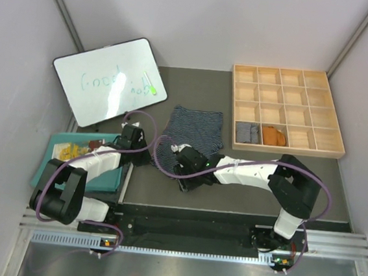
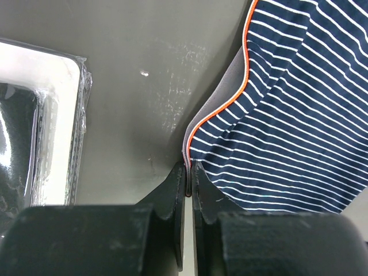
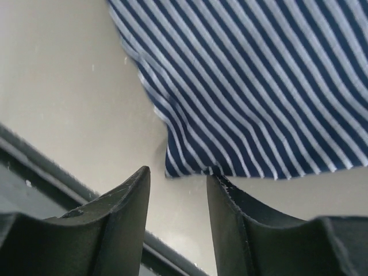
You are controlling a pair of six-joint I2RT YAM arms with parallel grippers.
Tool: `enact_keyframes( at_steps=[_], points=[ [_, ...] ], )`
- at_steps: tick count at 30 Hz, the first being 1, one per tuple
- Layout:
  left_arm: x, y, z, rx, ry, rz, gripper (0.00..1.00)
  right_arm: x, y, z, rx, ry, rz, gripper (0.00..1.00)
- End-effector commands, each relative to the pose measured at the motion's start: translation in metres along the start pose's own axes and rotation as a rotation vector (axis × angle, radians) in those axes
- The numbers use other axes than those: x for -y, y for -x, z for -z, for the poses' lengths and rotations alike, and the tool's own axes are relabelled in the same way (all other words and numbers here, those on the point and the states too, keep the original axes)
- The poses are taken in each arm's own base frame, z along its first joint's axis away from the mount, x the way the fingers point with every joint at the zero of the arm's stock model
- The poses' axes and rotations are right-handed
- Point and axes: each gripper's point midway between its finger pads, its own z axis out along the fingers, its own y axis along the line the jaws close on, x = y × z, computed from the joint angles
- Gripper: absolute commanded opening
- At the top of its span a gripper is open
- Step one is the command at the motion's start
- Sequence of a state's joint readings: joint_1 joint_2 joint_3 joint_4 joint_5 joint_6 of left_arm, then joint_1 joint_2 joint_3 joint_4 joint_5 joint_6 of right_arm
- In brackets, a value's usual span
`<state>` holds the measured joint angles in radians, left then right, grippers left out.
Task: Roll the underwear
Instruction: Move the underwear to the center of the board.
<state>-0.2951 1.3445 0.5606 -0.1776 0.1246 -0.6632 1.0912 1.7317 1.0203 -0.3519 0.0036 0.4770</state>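
Navy white-striped underwear (image 1: 198, 129) flat on dark grey table (image 1: 195, 87); left gripper (image 2: 188, 169) pinches orange-trimmed edge, right gripper (image 3: 178, 175) jaws apart by hem.

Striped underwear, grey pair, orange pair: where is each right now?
striped underwear (image 1: 198, 129): top view, middle of the spread cloth.
grey pair (image 1: 247, 132): top view, centre of the bundle.
orange pair (image 1: 274, 135): top view, centre of the bundle.
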Motion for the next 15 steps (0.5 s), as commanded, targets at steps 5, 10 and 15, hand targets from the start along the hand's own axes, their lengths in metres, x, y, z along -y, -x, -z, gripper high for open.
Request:
enact_keyframes(
  at_steps=[5, 10, 15],
  points=[
    [-0.008, -0.006, 0.000, -0.017, 0.026, -0.021, 0.00, 0.006, 0.028, -0.010, 0.062, -0.110, -0.026, 0.37],
    [-0.009, -0.004, 0.002, -0.012, 0.032, -0.029, 0.00, 0.026, 0.020, -0.001, 0.036, -0.210, -0.014, 0.00],
    [-0.008, -0.003, 0.007, -0.003, 0.026, -0.029, 0.00, 0.031, 0.014, 0.039, 0.024, -0.245, 0.046, 0.07]
  ],
)
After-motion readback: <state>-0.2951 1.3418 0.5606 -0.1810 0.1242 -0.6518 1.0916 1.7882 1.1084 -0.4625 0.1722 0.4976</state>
